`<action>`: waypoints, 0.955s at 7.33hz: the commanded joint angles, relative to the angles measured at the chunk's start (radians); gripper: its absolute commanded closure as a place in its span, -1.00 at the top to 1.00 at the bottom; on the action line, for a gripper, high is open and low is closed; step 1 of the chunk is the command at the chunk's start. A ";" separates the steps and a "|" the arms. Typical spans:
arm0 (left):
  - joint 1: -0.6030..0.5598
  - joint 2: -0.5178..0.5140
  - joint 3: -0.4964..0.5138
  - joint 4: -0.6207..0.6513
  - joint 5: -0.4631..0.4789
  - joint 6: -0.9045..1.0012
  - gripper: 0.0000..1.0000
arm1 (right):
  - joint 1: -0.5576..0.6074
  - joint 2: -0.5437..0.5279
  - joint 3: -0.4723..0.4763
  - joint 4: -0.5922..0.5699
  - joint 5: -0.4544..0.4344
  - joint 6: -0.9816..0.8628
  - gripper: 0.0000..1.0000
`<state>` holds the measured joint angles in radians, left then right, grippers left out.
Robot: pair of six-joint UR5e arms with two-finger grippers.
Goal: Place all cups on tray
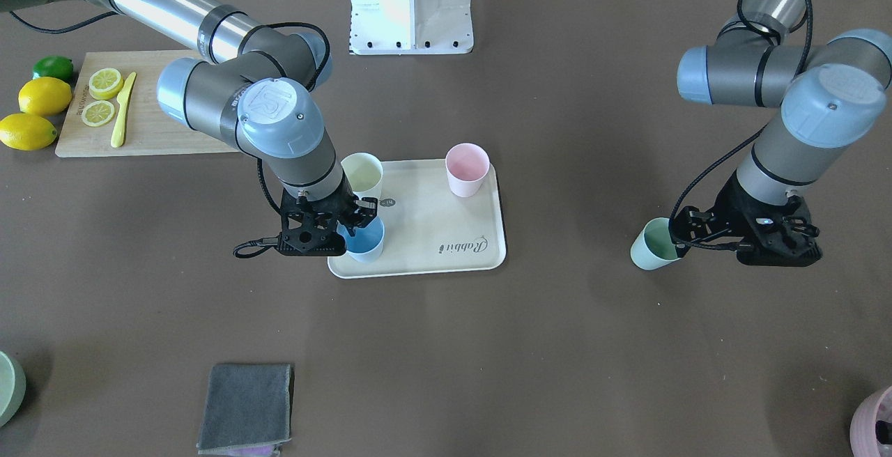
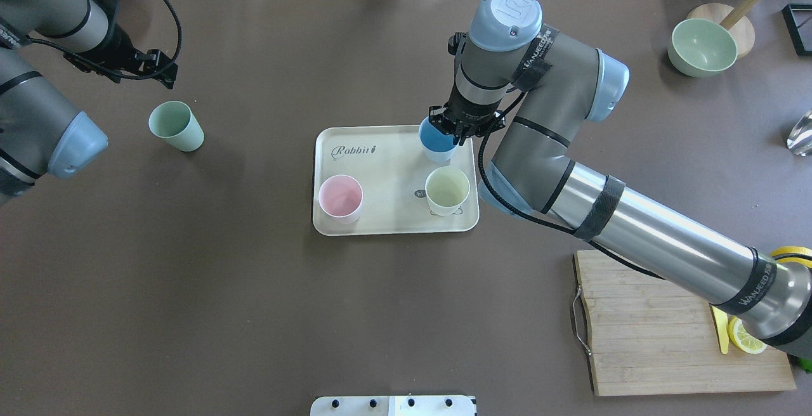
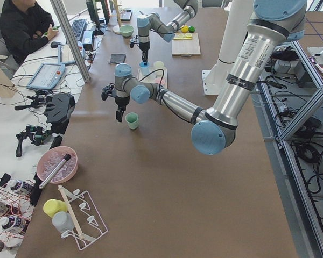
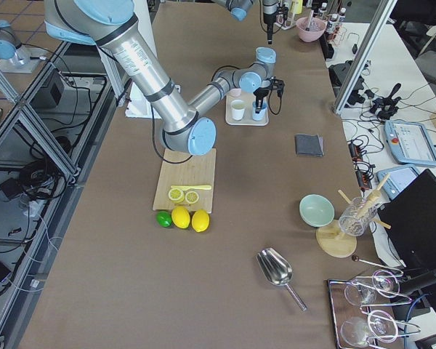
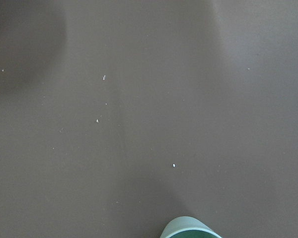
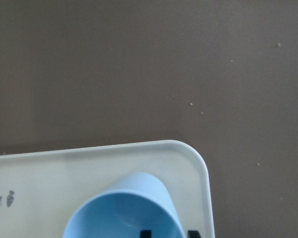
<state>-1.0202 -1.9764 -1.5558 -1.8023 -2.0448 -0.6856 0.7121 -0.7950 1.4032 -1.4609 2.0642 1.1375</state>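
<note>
The cream tray (image 1: 432,234) marked "Rabbit" lies mid-table, also in the overhead view (image 2: 387,169). On it stand a pink cup (image 1: 467,168), a pale yellow cup (image 1: 362,173) and a blue cup (image 1: 366,241) in a corner. My right gripper (image 1: 362,210) is over the blue cup (image 2: 436,143), just letting go of its rim, one finger inside and one outside. A green cup (image 1: 654,244) stands on the bare table, well off the tray. My left gripper (image 1: 686,233) is open and empty, just beside and above the green cup (image 2: 176,125). Its rim shows at the left wrist view's bottom edge (image 5: 191,228).
A wooden cutting board (image 1: 160,122) with lemon slices and a yellow knife lies by my right arm, with lemons and a lime beside it. A grey cloth (image 1: 245,407) lies near the operators' edge. A green bowl (image 2: 703,47) sits at the far right.
</note>
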 commanded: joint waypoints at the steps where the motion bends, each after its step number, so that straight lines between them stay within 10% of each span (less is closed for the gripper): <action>1: 0.003 0.033 0.067 -0.127 0.000 -0.002 0.91 | 0.016 0.005 0.034 -0.002 0.002 0.027 1.00; 7: 0.050 0.057 0.059 -0.157 -0.055 -0.066 0.91 | 0.118 0.004 0.095 -0.051 0.073 0.018 1.00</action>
<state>-0.9933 -1.9184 -1.4932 -1.9578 -2.0966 -0.7165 0.8094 -0.7915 1.4793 -1.4884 2.1206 1.1600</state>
